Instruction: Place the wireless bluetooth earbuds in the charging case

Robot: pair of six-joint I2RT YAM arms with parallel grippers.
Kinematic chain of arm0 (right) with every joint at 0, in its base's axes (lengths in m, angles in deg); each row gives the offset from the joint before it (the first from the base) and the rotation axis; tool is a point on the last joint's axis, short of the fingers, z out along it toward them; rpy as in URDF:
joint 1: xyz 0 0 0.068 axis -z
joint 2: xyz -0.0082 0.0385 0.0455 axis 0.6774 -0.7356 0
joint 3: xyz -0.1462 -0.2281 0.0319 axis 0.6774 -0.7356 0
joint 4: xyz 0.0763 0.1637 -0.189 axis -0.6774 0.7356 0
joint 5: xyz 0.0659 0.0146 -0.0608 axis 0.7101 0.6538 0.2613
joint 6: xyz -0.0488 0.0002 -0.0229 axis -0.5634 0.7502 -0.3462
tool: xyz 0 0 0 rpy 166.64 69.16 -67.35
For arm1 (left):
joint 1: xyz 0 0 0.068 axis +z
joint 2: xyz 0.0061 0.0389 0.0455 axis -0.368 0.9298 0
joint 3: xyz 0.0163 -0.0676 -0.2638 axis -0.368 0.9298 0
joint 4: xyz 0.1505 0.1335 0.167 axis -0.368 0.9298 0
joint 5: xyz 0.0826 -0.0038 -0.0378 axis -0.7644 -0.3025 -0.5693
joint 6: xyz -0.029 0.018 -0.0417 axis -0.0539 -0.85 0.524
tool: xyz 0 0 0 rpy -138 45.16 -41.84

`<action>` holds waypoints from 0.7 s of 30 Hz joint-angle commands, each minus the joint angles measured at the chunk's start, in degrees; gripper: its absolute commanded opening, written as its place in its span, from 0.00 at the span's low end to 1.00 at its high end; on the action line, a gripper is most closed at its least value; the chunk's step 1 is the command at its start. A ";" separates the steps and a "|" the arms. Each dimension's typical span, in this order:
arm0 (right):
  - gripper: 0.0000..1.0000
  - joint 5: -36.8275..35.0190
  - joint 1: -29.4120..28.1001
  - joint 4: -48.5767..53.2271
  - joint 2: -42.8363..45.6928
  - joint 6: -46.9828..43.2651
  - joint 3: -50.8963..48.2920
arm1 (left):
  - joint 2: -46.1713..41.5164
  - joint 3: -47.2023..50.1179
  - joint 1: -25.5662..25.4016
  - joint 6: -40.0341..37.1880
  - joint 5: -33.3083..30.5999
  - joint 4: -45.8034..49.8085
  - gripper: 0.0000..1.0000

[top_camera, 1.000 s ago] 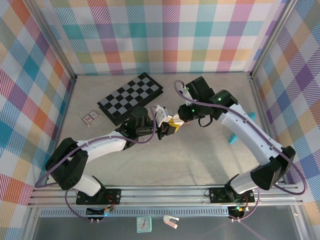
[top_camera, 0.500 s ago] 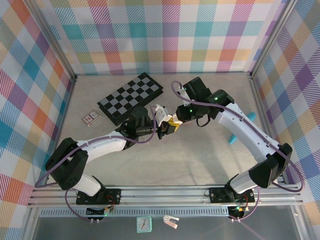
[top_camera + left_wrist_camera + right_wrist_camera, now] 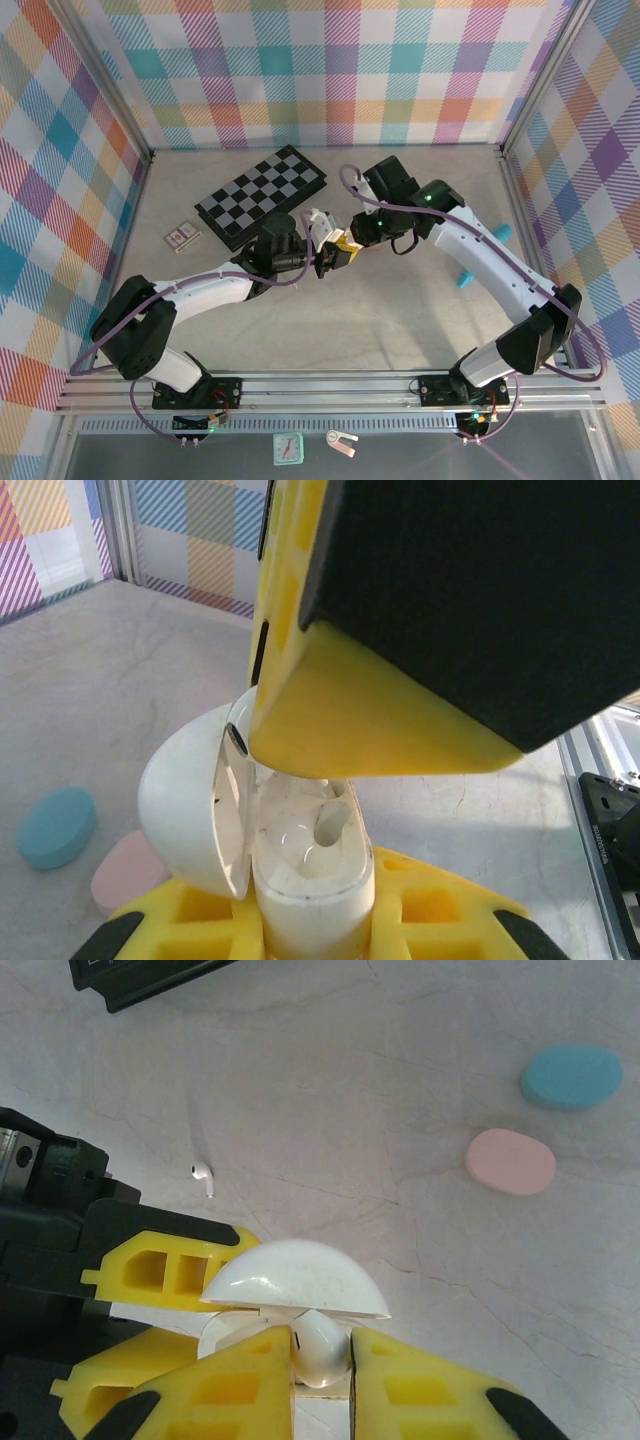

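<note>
My left gripper [image 3: 315, 912] is shut on the base of a white charging case [image 3: 310, 880], held upright off the table with its lid [image 3: 190, 810] swung open to the left. One well of the case [image 3: 336, 825] shows empty. My right gripper [image 3: 320, 1365] is shut on a white earbud [image 3: 322, 1348], right over the open case beside the lid [image 3: 295, 1278]. In the top view the two grippers meet mid-table, left gripper [image 3: 328, 260] and right gripper [image 3: 350, 242]. A second white earbud [image 3: 203, 1176] lies on the table beyond.
A teal oval pad and a pink oval pad lie on the table. A folded chessboard [image 3: 262, 195] sits at the back left, with a small card [image 3: 182, 235] beside it. A long teal cylinder [image 3: 468, 275] lies under the right arm.
The right arm has edged slightly left, bringing the held earbud closer over the open case. The left arm and the case have stayed put.
</note>
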 commanded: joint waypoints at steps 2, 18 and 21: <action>0.22 2.26 -0.87 0.26 0.22 -1.17 -0.81 | -0.35 -1.81 0.45 0.50 -0.32 -2.73 0.06; 0.52 -1.81 -0.87 -1.26 3.46 -0.20 -0.52 | -0.64 -0.98 0.54 0.35 -0.42 -3.82 0.06; 0.55 -2.77 -0.87 -2.29 4.57 0.17 -1.02 | -0.64 -0.95 0.59 0.39 -0.09 -4.15 0.05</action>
